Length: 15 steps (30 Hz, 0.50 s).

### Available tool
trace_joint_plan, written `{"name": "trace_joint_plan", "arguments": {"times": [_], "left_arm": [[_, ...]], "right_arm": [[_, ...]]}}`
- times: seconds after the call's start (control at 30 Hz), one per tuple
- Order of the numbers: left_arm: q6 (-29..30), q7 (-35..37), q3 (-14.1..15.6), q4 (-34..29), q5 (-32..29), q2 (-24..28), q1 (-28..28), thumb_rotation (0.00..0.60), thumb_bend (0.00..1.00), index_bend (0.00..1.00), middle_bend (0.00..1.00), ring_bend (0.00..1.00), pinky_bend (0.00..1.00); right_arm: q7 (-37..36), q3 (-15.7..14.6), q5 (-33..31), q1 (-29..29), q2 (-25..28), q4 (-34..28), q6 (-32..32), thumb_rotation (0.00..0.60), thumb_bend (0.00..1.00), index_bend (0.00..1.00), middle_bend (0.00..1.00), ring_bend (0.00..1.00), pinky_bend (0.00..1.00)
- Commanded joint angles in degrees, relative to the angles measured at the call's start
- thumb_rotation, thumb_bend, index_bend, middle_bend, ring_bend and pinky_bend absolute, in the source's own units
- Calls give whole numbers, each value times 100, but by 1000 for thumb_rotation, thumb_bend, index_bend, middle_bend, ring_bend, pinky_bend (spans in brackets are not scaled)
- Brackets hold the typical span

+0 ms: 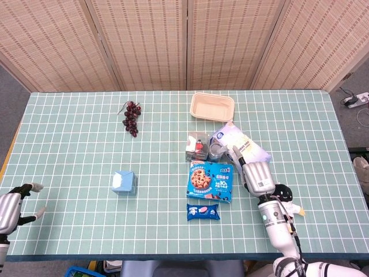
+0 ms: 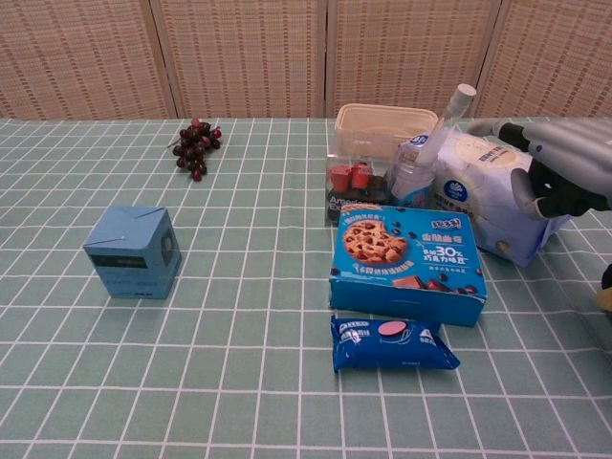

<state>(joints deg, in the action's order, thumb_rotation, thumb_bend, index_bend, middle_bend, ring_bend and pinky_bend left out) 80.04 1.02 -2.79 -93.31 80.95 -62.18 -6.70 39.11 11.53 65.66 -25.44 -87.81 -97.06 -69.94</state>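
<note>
My right hand (image 1: pixel 257 176) hovers with fingers apart and nothing in it, just right of the blue cookie box (image 1: pixel 210 180) and at the near end of the white bag (image 1: pixel 242 149). In the chest view the right hand (image 2: pixel 553 163) shows in front of the white bag (image 2: pixel 492 186). A plush toy (image 1: pixel 286 196) lies beside the right forearm, partly hidden by it. My left hand (image 1: pixel 10 203) sits at the table's near left corner, fingers spread, holding nothing, far from the blue carton (image 1: pixel 124 182).
An Oreo packet (image 1: pixel 203 212) lies in front of the cookie box. Behind it stand a clear box with red pieces (image 1: pixel 196 145) and a small jar (image 1: pixel 215 151). A beige tray (image 1: pixel 212 106) and grapes (image 1: pixel 132 117) lie further back.
</note>
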Motion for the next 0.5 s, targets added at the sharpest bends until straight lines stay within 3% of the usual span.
{"name": "trace_joint_plan", "arguments": {"times": [0.03,0.5], "left_arm": [[-8,-3,-2,-1,-9,5,-1,600,222,441,405,416,585],[-16,-49,-25,-39,-95,45,14,600,222,441,405,416,585]], "right_arm": [[2,-4,-22,-56,-52,39,18,600,753,39,994,1000,1000],[143,28,-80,-407,-274,84,87,600,759,39,994,1000,1000]]}}
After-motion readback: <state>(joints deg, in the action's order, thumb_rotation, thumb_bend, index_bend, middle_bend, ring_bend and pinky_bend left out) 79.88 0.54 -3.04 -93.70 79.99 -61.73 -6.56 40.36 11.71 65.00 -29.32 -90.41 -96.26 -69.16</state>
